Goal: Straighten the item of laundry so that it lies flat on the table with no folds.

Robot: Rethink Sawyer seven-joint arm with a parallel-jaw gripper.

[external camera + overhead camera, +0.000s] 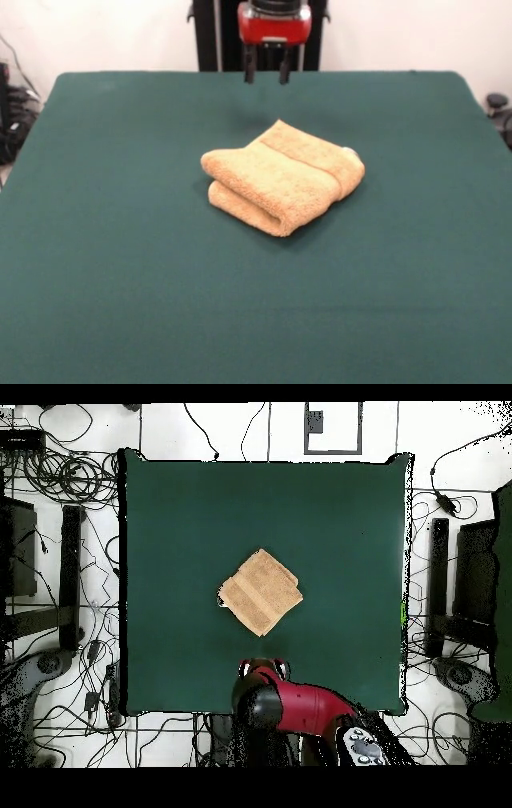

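The orange-tan towel [282,178] lies folded over on itself near the middle of the dark green table [120,280], a thick rolled fold at its front edge and a woven band across the top layer. In the overhead view the towel [261,592] sits as a small diamond near the middle of the table [170,524]. My gripper [266,74] hangs over the table's far edge, well behind the towel and apart from it. Its two dark fingers [250,70] stand apart, open and empty. In the overhead view the red arm [290,706] sits over the table's bottom edge.
Cables and stands lie on the floor around the table in the overhead view [60,479]. The robot's black pedestal [210,36] stands behind the far edge. Green cloth surrounds the towel on all sides.
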